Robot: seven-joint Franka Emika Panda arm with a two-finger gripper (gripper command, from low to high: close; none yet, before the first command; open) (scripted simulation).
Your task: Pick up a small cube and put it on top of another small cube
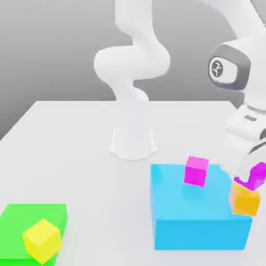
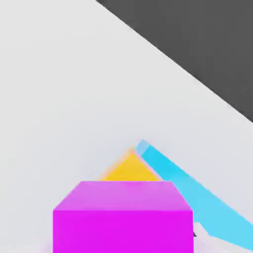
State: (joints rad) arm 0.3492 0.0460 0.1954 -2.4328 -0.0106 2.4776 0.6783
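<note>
The white two-finger gripper (image 1: 248, 174) hangs over the plain orange cube (image 1: 244, 199) on the right edge of the big blue block (image 1: 197, 213), bringing the small magenta cube (image 1: 255, 174) directly above it for stacking; whether its fingers clamp it, I cannot tell.

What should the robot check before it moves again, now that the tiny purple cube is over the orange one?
1. Small magenta cube is over the orange cube: ok, in the hand view it sits just above the orange one.
2. It rests flat on the orange cube: cannot tell, the contact is hidden.
3. The gripper has let go: cannot tell, the cube sits right by the fingers.
4. Orange cube stands clear of the blue block: no, it sits on the block's right edge.
5. The larger magenta cube on the blue block is out of the way: ok.
6. Yellow cube on the green block is far off: ok.
</note>
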